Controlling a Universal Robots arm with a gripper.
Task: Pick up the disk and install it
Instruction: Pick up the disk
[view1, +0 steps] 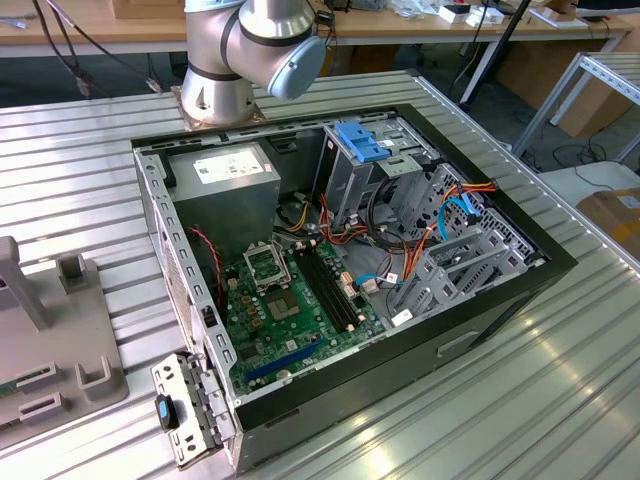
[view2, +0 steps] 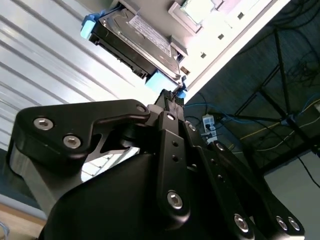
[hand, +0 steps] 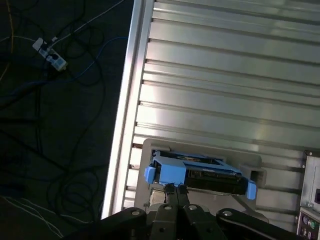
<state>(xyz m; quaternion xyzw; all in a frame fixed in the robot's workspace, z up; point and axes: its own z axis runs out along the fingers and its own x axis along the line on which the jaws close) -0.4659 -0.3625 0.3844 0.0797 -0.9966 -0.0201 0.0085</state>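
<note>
where the ribbed metal table (view1: 500, 400) spreads across the exterior view, the open computer case (view1: 450, 345) lies on it, boards and cables bare, and my arm (view1: 250, 50) stands at its far end. in the first wrist view a pale grey holder (hand: 150, 147) sits on the ribbed surface near the table's edge, and the disk (hand: 210, 172) rests in it, blue rail around it. my gripper (hand: 176, 190) has its fingers drawn together. whether they pinch that blue rail, i cannot tell.
</note>
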